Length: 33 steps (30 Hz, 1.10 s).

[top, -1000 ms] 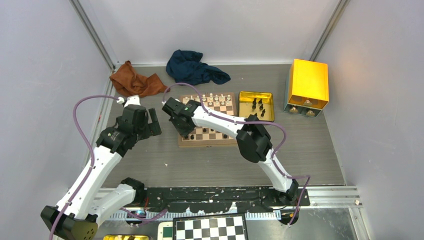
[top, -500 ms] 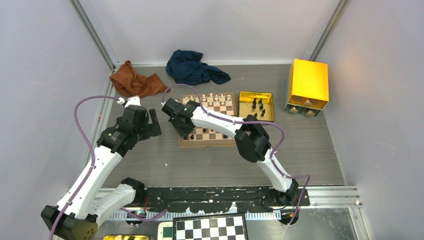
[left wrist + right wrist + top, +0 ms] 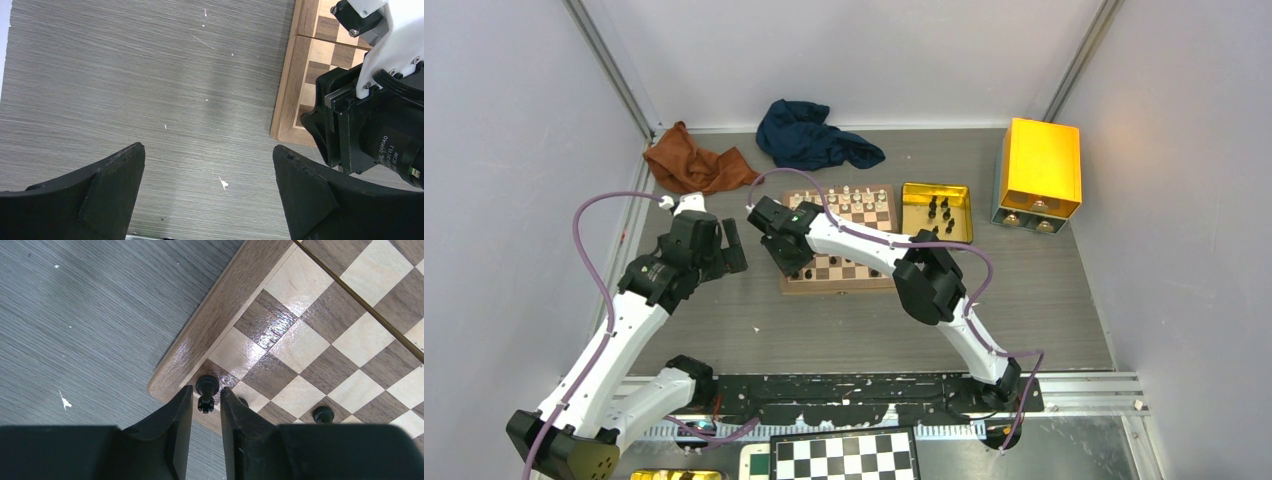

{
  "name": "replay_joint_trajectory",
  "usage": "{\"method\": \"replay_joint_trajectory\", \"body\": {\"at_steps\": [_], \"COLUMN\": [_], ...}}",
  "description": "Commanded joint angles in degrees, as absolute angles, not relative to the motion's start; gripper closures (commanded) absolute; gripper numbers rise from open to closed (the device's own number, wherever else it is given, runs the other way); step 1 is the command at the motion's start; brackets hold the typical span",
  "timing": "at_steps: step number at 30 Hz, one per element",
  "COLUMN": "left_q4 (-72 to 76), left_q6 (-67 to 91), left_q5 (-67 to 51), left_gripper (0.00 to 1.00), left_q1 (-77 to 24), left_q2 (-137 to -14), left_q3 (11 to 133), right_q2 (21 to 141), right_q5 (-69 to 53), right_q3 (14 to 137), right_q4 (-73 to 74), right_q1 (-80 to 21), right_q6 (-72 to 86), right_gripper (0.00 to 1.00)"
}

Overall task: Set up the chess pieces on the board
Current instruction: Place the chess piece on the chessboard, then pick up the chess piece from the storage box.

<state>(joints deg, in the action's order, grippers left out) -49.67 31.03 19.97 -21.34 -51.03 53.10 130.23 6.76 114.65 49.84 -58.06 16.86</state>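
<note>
The wooden board lies mid-table, with cream pieces on its far rows and small black pieces on its near rows. In the right wrist view my right gripper stands over the board's near left corner. Its jaws are narrowly apart around a black rook that stands upright on the corner square. Thin gaps show on both sides. Another black piece stands to the right. From above, the right gripper covers that corner. My left gripper is wide open and empty over bare table, left of the board.
A gold tin tray right of the board holds a few black pieces. A yellow box stands at the far right. Brown and blue cloths lie at the back. The right wrist is close beside my left fingers.
The right gripper has shifted very slightly at the board's near left corner. The left arm has not moved.
</note>
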Motion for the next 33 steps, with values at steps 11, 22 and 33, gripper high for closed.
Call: {"method": "replay_joint_trajectory", "body": {"at_steps": [11, 22, 33], "left_q4": [-48.1, -48.1, -47.1], "left_q6": [31.0, 30.9, 30.6], "left_q5": [20.8, 20.5, 19.4], "left_gripper": [0.01, 0.00, 0.00], "left_q1": [-21.1, -21.1, -21.0], "left_q2": [-51.0, -53.0, -56.5], "left_q3": [54.4, 55.5, 56.6], "right_q2": [126.3, 119.4, 107.7], "right_q5": [9.4, 13.1, 20.4], "right_q3": [119.7, 115.8, 104.1], "right_q4": [50.1, 46.4, 39.0], "right_q1": [-58.2, -53.5, -40.8], "right_q6": [14.6, 15.5, 16.0], "right_gripper": [0.66, 0.66, 0.61]}}
